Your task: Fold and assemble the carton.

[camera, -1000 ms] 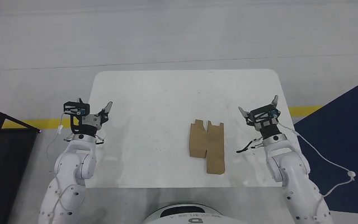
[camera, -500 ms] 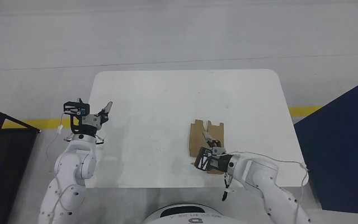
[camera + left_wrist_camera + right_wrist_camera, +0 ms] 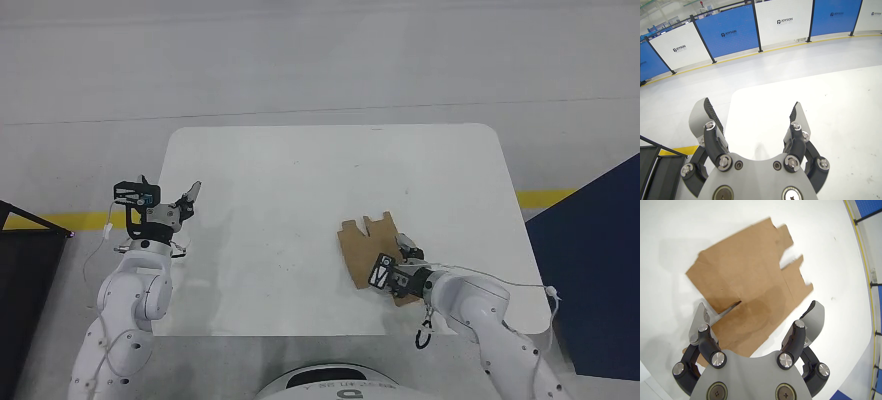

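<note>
Near the right front of the table (image 3: 280, 180): carton (image 3: 365, 245) flat under my open right hand (image 3: 393, 271).
One finger (image 3: 702, 315) sits by a notch in the carton's edge; my left hand (image 3: 751, 103) hangs open at the left edge.

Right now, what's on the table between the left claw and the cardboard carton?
Nothing: in the top view, only bare white table lies between the left claw and the carton.

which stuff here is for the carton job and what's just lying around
For the job: flat cardboard carton; white table under it; right gripper, open over its near end; left gripper, open at the table's left edge.

Just around: black frame on the floor; blue and white fence panels; yellow floor line.
</note>
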